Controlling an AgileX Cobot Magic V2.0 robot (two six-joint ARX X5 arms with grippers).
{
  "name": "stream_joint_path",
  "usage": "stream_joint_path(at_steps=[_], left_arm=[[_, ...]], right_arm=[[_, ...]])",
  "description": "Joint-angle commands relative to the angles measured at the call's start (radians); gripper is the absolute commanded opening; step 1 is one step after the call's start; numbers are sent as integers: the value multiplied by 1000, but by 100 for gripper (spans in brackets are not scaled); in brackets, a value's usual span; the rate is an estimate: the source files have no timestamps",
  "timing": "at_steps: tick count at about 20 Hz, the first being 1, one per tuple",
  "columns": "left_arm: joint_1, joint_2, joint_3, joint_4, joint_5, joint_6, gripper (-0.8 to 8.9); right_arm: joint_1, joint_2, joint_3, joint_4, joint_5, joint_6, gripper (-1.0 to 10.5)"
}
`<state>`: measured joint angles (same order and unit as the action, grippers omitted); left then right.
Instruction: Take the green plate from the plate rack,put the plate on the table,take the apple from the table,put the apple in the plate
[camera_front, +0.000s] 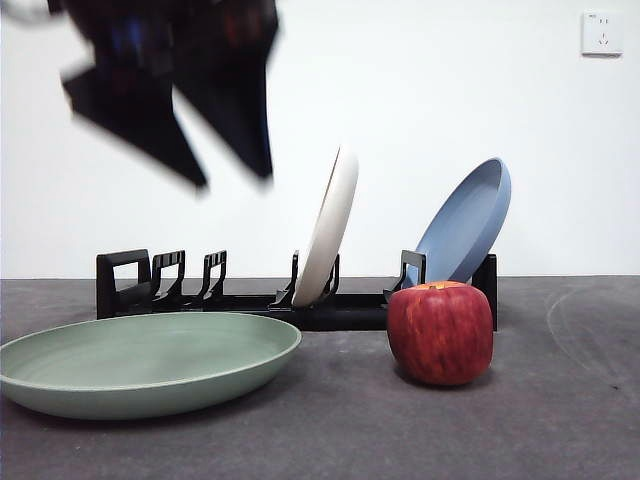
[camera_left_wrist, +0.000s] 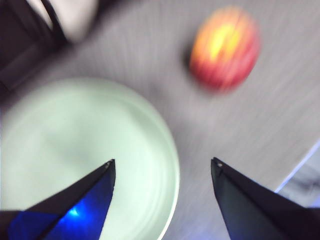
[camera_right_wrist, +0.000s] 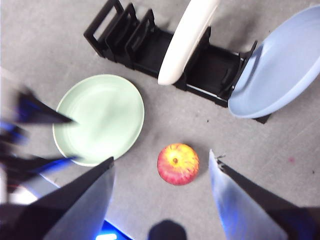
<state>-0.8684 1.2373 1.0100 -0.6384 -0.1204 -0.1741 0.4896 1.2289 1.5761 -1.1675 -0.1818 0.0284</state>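
The green plate (camera_front: 150, 360) lies flat on the table (camera_front: 560, 420), in front of the plate rack (camera_front: 250, 300). To its right stands the apple (camera_front: 440, 333), upright and apart from the plate. My left gripper (camera_front: 232, 178) hangs blurred above the plate, open with nothing held. In the left wrist view the left gripper (camera_left_wrist: 163, 161) is over the rim of the green plate (camera_left_wrist: 85, 150), with the apple (camera_left_wrist: 225, 47) beyond. High above, my right gripper (camera_right_wrist: 161, 156) is open and empty, looking down on the apple (camera_right_wrist: 178, 163), the green plate (camera_right_wrist: 100, 117) and the rack (camera_right_wrist: 150, 50).
A cream-white plate (camera_front: 330, 225) leans in the rack's middle slot. A blue plate (camera_front: 465, 220) leans at the rack's right end, just behind the apple. A wall socket (camera_front: 601, 33) is on the white wall at the back.
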Motion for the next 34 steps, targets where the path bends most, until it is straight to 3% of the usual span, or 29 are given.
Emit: stream_joint_path(at_steps=[1, 5, 8, 15, 22, 25, 32, 34], left_arm=[[2, -97, 69, -52, -3, -8, 324], [4, -241, 240, -184, -14, 13, 324], [13, -312, 347, -269, -43, 39, 323], [13, -412, 424, -422, -222, 45, 323], [13, -406, 424, -465, -232, 35, 323], [13, -404, 424, -465, -234, 35, 323], [13, -401, 424, -464, -248, 35, 322], [13, -399, 424, -464, -248, 35, 322]], right_arm=[[2, 28, -2, -25, -1, -18, 317], [14, 95, -32, -61, 29, -33, 327], [35, 136, -112, -25, 50, -36, 507], [79, 200, -379, 220, 51, -4, 501], [116, 329, -441, 412, 75, 24, 501], [134, 380, -441, 433, 171, 35, 501], [134, 423, -441, 431, 134, 36, 496], [134, 423, -441, 425, 107, 39, 408]])
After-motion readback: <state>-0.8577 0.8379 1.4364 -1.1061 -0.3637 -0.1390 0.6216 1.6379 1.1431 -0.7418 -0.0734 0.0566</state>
